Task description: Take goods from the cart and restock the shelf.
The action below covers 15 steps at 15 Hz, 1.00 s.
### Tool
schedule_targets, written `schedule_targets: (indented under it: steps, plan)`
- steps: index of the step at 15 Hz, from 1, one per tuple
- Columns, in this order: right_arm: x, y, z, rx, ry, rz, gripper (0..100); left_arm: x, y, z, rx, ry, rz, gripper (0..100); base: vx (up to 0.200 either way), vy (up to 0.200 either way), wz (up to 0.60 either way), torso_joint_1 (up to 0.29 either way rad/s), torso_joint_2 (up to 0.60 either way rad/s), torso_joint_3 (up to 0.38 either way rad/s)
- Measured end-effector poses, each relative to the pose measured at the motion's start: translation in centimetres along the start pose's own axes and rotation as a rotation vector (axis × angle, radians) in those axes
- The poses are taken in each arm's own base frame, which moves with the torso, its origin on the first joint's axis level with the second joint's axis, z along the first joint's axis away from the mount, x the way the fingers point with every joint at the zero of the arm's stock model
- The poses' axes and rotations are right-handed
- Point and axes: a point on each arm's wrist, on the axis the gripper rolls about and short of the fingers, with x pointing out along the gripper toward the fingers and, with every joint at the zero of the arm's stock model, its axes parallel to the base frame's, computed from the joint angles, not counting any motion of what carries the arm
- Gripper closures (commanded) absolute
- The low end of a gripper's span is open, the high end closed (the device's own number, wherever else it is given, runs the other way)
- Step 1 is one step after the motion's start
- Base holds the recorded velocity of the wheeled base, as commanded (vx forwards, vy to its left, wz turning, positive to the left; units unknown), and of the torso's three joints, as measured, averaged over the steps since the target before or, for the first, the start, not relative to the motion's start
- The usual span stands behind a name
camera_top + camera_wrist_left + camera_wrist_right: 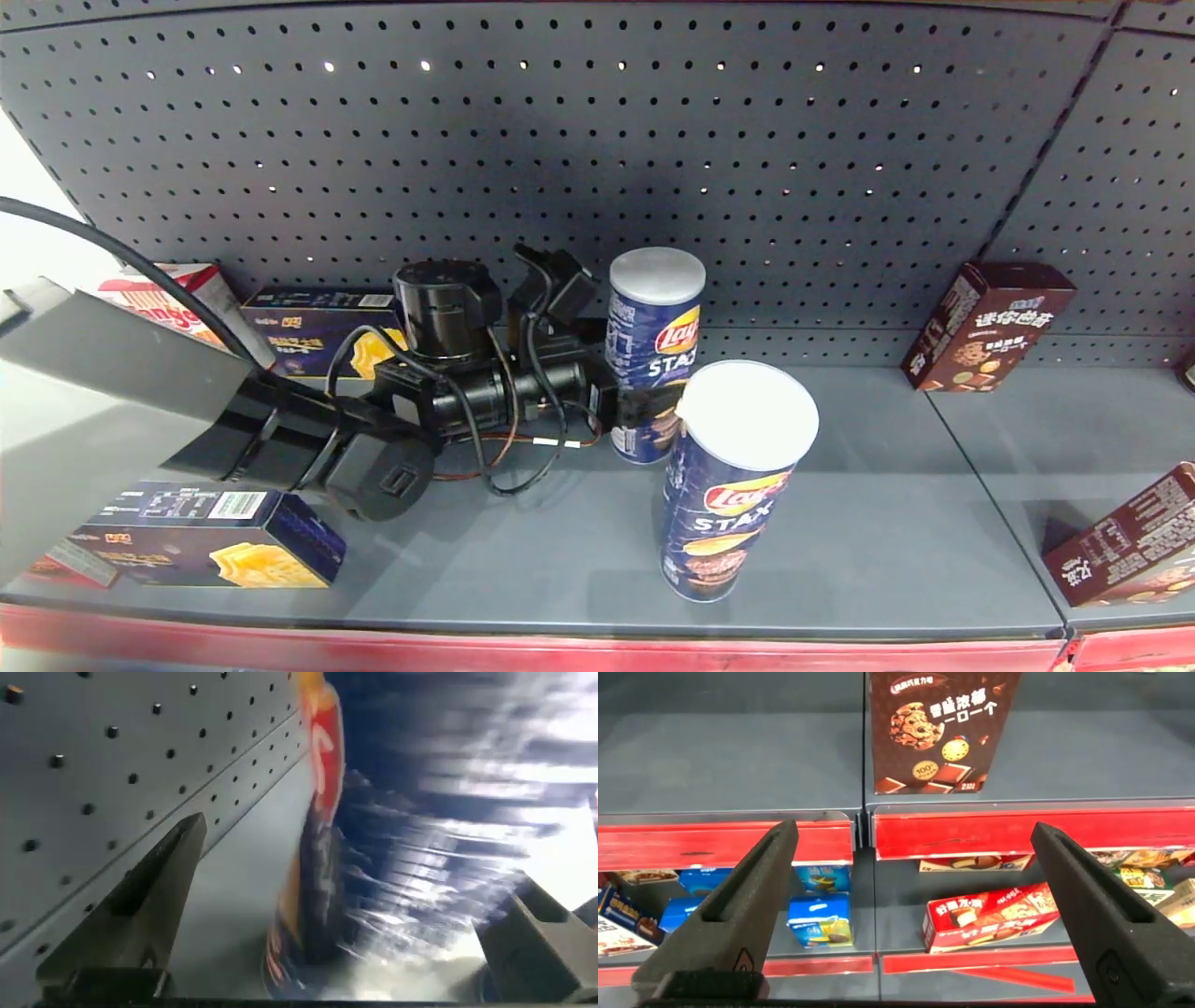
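Rear can [655, 322] being stood upright on shelf [887, 532], near pegboard [560, 140], behind front can [733, 485]; row likely being formed. Left gripper [644, 408] being held low around rear can, jaws wide, finger [140, 915] apart from can wall; judged unclamped, avoiding tipping. Right gripper [924, 905] being held wide, empty, facing brown box [938, 733].

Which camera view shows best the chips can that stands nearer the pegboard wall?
The head view: the rear chips can stands upright, lid and label visible. The left wrist view gives a blurred close-up of its blue side. The right wrist view faces a brown box instead.
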Motion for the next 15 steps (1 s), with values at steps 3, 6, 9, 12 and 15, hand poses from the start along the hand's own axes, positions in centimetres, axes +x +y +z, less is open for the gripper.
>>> schedule_targets:
  steps: [3, 6, 9, 12, 15]
  plan:
    - [0.0, 0.0, 0.0, 0.0, 0.0, 0.001, 0, -2.0, -0.7, 0.1, 0.002, 0.039, 0.116, 0, 0.0, 0.0, 0.0, 0.0, 0.0, 0.0]
    - [0.0, 0.0, 0.0, 0.0, 0.0, 0.001, 0, -3.7, -1.7, -0.3, 0.035, 0.089, 0.174, 0, 0.0, 0.0, 0.0, 0.0, 0.0, 0.0]
    - [0.0, 0.0, 0.0, 0.0, 0.0, 0.0, 0, -4.3, -1.8, -0.2, 0.048, 0.108, 0.271, 0, 0.0, 0.0, 0.0, 0.0, 0.0, 0.0]
    - [0.0, 0.0, 0.0, 0.0, 0.0, 0.0, 0, -4.3, -1.6, -0.1, 0.05, 0.113, 0.326, 0, 0.0, 0.0, 0.0, 0.0, 0.0, 0.0]
    - [0.0, 0.0, 0.0, 0.0, 0.0, 0.001, 0, -4.2, -1.5, -0.1, 0.051, 0.116, 0.354, 0, 0.0, 0.0, 0.0, 0.0, 0.0, 0.0]
